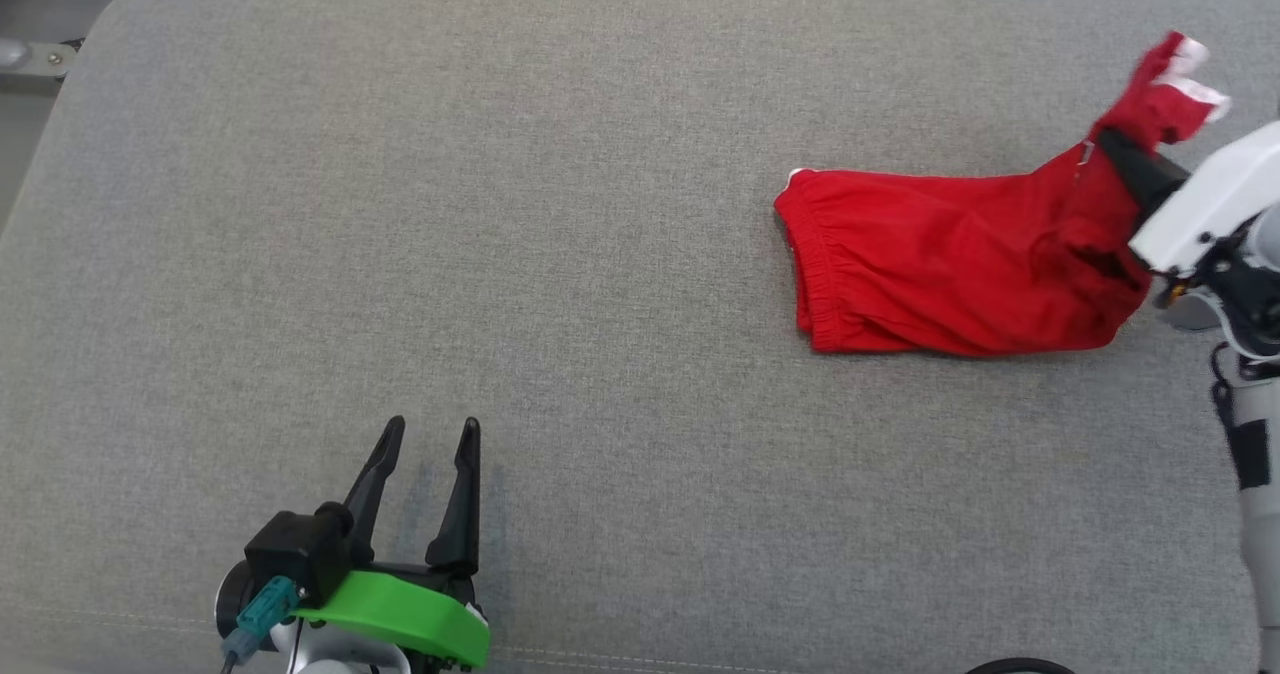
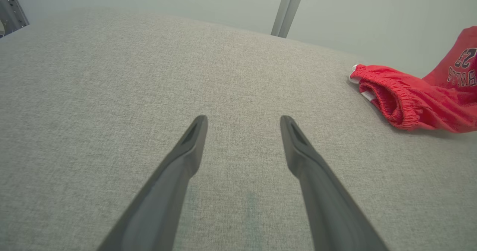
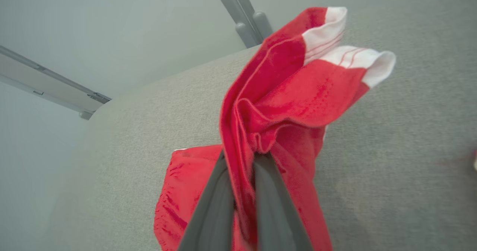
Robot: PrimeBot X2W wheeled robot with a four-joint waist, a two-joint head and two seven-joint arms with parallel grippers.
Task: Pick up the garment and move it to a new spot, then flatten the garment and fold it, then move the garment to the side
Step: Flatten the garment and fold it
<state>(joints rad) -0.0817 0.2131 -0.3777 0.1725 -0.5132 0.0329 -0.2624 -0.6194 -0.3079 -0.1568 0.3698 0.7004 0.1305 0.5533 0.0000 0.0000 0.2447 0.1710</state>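
The garment (image 1: 950, 274) is a pair of red shorts with white trim and an elastic waistband, lying on the grey table (image 1: 500, 204) at the right. My right gripper (image 1: 1110, 144) is shut on a leg end of it and holds that end lifted, its white hem (image 3: 346, 42) flopping above the fingers. In the right wrist view my right gripper (image 3: 244, 158) has red cloth pinched between its fingers. The garment (image 2: 417, 98) shows dark lettering in the left wrist view. My left gripper (image 1: 435, 434) stands open over bare table at the lower left, far from the garment; my left gripper (image 2: 242, 122) holds nothing.
The grey fabric table spreads wide to the left and front of the garment. Its rounded far-left corner (image 1: 120, 4) and back edge lie near the top of the head view. A grey metal post (image 2: 288, 9) stands behind the table.
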